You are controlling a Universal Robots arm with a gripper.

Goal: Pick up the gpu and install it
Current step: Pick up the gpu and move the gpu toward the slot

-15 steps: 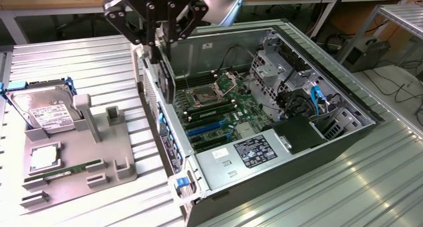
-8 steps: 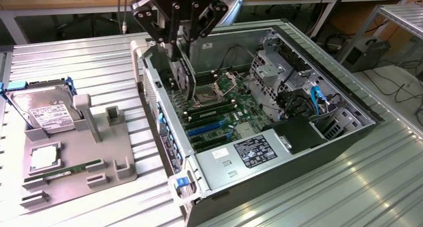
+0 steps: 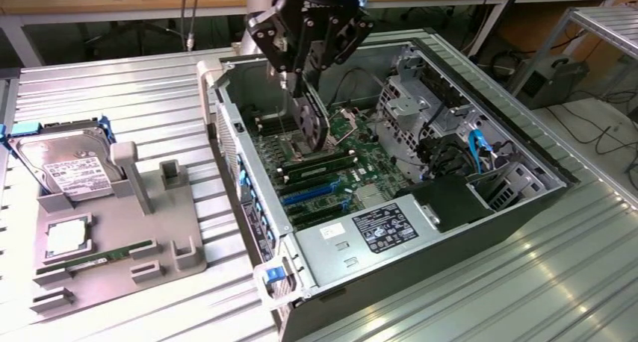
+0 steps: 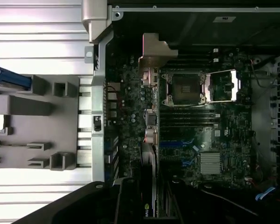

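The gpu [image 3: 312, 124], a thin black card, hangs edge-down inside the open computer case [image 3: 231, 144], above the motherboard [image 3: 369, 163] near the CPU socket. My gripper [image 3: 302, 79] reaches down from above and is shut on the card's upper edge. In the wrist view the gpu [image 4: 149, 158] shows edge-on, with its silver end bracket [image 4: 152, 53] at the far end close to the case's rear wall. The gripper [image 4: 151, 198] clamps the card between dark fingers [image 4: 126, 200]. The blue expansion slots [image 3: 309, 194] lie lower on the board, apart from the card.
A grey fixture tray [image 3: 184, 263] on the exterior view's left holds a hard drive [image 3: 68, 169], a chip [image 3: 66, 238] and a green RAM stick [image 3: 100, 258]. Inside the case are the power supply [image 3: 384, 230], a drive cage [image 3: 419, 95] and loose cables [image 3: 479, 151].
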